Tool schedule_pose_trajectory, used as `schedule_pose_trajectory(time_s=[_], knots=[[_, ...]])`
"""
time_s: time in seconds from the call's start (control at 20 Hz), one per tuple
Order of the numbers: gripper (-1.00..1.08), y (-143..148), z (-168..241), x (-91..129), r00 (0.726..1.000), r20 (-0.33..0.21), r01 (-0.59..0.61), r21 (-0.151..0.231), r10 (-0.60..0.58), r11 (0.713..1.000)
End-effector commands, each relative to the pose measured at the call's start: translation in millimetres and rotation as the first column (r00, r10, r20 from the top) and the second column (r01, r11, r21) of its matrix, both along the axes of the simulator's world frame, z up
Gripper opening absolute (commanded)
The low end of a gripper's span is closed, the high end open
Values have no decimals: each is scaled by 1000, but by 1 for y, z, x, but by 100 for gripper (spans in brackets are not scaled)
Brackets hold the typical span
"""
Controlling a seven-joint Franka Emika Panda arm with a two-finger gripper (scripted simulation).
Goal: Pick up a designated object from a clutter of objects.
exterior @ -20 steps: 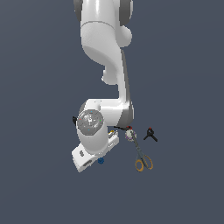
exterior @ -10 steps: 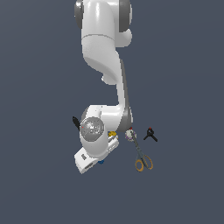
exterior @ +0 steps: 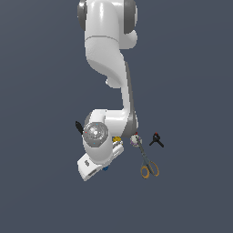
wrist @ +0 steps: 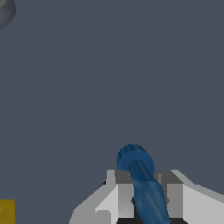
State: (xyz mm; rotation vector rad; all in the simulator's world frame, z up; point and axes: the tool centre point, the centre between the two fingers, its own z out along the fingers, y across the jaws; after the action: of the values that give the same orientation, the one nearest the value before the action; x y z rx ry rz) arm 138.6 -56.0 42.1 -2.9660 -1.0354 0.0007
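The designated object, a tiny bright blue chunky piece (wrist: pixel 141 177), sits between my gripper's (wrist: pixel 145 177) two grey fingers (wrist: pixel 124 188), which press on both its sides. In the exterior view only a blue speck (exterior: pixel 105 169) shows under the white hand, where the gripper (exterior: pixel 104 166) is mostly hidden. I cannot tell whether the piece is off the surface. The rest of the clutter lies close by: a yellow block (exterior: pixel 117 139), orange-handled scissors (exterior: pixel 149 169), a black clamp (exterior: pixel 156 140) and a black spatula (exterior: pixel 79 126).
The yellow block also shows at the edge of the wrist view (wrist: pixel 6 211). A small round whitish-red item (exterior: pixel 135 139) lies by the scissors' tips. A grey round thing (wrist: pixel 4 11) sits at the wrist view's corner. The arm hides part of the clutter.
The wrist and hand have shifted slightly toward the exterior view's right and down. The blue speck stays under the hand. The other items have not moved.
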Motion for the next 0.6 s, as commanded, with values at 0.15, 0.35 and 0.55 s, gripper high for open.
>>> schedule_pose_trajectory(time_s=[0.15,0.35,0.55], knots=[[-100,0,3,0,1000,0,0,0,0,1000],[-100,2,15,-1,1000,0,0,0,0,1000],[-100,5,37,-2,1000,0,0,0,0,1000]])
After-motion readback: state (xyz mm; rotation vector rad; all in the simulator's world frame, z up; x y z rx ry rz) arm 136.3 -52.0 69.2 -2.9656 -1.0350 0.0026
